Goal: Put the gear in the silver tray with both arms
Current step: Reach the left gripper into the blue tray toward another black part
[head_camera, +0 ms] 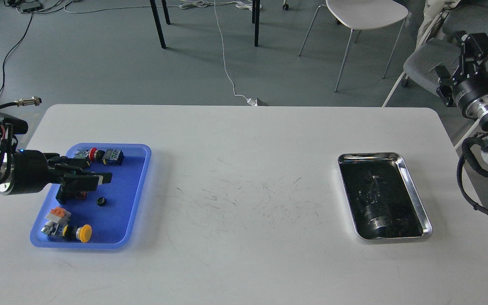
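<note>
One gear (101, 201), three push-button switches in blue tray (140, 186); one silver tray (413, 190). Left gripper (100, 180) open, empty; right gripper (477, 42) seemingly open, empty.

Grey floor (100, 63) with cables (227, 67), white chair (364, 15), dark table legs (158, 23).

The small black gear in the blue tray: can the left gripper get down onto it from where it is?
Probably yes. The left gripper hovers over the blue tray, just up-left of the small black gear. The gear lies alone on bare tray floor, with the yellow push button and the other parts apart from it.
</note>
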Robot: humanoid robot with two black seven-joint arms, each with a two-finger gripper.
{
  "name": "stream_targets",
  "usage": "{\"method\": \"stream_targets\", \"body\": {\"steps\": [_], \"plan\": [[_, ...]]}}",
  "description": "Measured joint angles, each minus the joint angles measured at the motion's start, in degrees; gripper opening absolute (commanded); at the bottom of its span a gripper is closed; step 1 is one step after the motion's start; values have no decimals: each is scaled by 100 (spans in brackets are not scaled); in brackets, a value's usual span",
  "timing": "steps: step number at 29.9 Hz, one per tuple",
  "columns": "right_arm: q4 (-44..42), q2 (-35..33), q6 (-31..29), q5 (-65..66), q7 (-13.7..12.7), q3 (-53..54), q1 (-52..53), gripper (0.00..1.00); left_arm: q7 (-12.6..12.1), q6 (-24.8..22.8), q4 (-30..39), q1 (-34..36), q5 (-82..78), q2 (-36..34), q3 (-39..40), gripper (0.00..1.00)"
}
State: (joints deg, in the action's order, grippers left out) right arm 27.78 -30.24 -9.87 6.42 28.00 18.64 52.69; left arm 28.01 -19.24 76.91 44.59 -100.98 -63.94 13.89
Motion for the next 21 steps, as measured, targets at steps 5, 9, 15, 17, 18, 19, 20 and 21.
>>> {"method": "stream_targets", "body": {"steps": [5, 9, 15, 17, 18, 19, 20, 21], "plan": [[-2, -9, 17, 0, 0, 6, -22, 94, 0, 186, -40, -12, -544, 312, -200, 97], [-9, -34, 33, 0, 0, 26, -87, 94, 0, 437, -107, -42, -736, 492, -467, 95], [-9, -43, 43, -9, 0, 162, -159, 94, -1, 707, -507, -78, -761, 798, -708, 91], [-9, -44, 50, -9, 0, 173, -162, 94, -1, 719, -638, -95, -766, 846, -717, 89], [-9, -44, 52, -9, 0, 174, -162, 94, -1, 723, -718, -102, -769, 869, -721, 88], [-10, -44, 53, -9, 0, 175, -164, 94, -1, 726, -784, -103, -771, 896, -729, 87], [-9, -44, 54, -9, 0, 175, -167, 94, -1, 728, -849, -103, -771, 934, -740, 86], [-9, -44, 54, -9, 0, 175, -169, 94, -1, 738, -896, -103, -780, 966, -750, 85]]}}
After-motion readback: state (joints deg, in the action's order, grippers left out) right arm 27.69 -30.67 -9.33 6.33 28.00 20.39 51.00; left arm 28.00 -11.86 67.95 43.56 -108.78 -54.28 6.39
